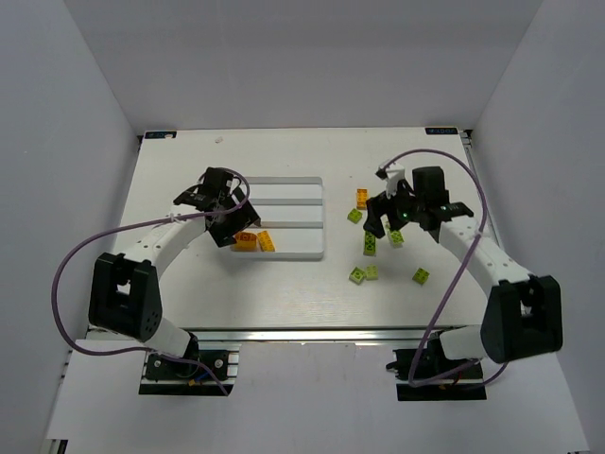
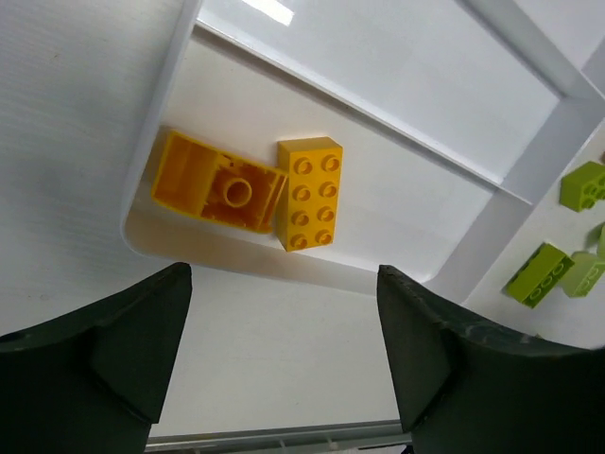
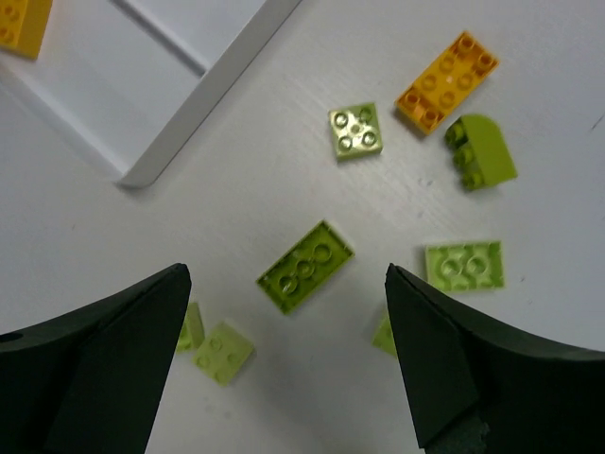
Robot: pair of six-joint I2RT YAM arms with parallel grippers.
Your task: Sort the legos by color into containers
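Note:
Two orange legos lie in the nearest compartment of the white tray: one upside down, one studs up. My left gripper hangs open and empty over them, above the tray's near left corner. Right of the tray lie several lime green legos and one orange lego. My right gripper is open over them, holding nothing. An upside-down green lego lies just ahead of its fingertips, with a green lego to the right and a small green square to the left.
The tray's two farther compartments show no bricks. A rounded green brick and a green square lie near the orange one. More green bricks sit toward the table's front. White walls surround the table.

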